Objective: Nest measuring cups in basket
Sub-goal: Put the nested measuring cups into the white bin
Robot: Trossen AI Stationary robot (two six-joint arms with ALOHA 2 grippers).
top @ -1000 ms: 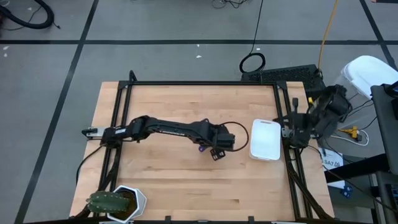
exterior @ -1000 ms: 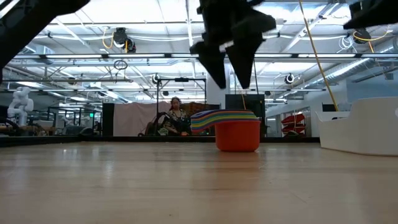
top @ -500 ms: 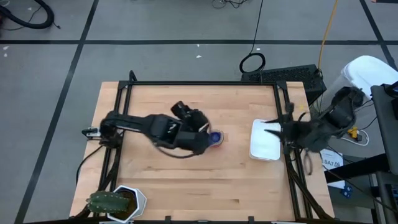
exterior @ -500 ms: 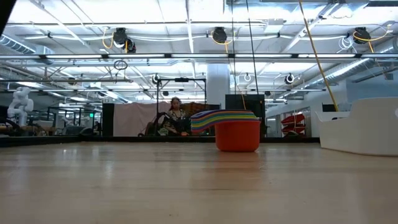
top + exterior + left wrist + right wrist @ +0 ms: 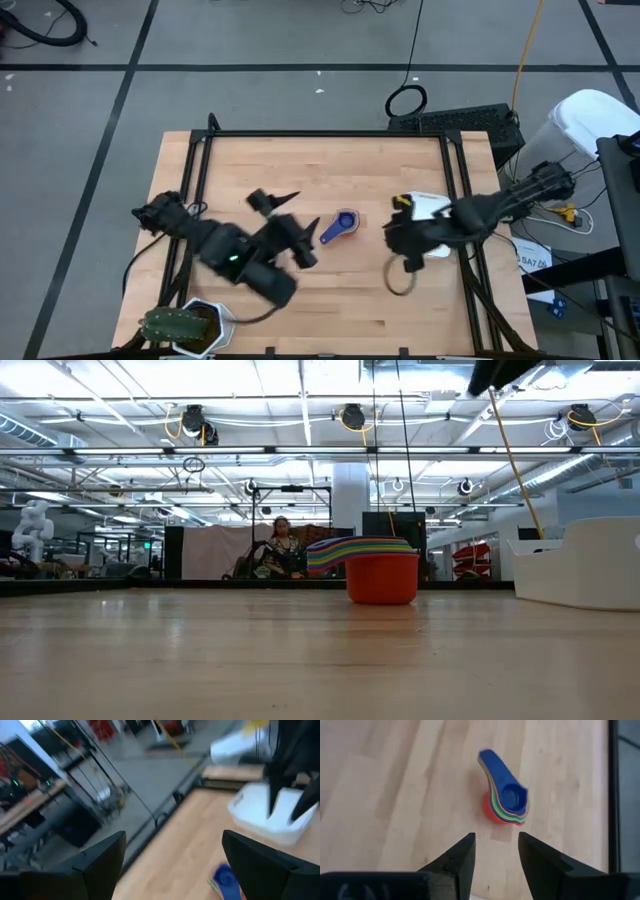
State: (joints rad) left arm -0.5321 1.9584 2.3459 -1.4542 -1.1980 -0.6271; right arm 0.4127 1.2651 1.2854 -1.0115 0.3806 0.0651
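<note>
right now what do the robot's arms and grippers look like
Both arms are dark, nearly black, jointed links with black cables looping beside them. The left gripper has two broad, flat black fingers. The right gripper has two narrower black fingers tapering to angled tips, and the right arm carries a small yellow mark near its wrist. No other markings are readable.

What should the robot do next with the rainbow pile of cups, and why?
Probably the right gripper should move toward the stack of measuring cups and come down around it. The cups are already nested together but sit on the wooden table, not in the white basket. The right gripper is open and aimed at the stack, while the left gripper is off to the stack's other side.
</note>
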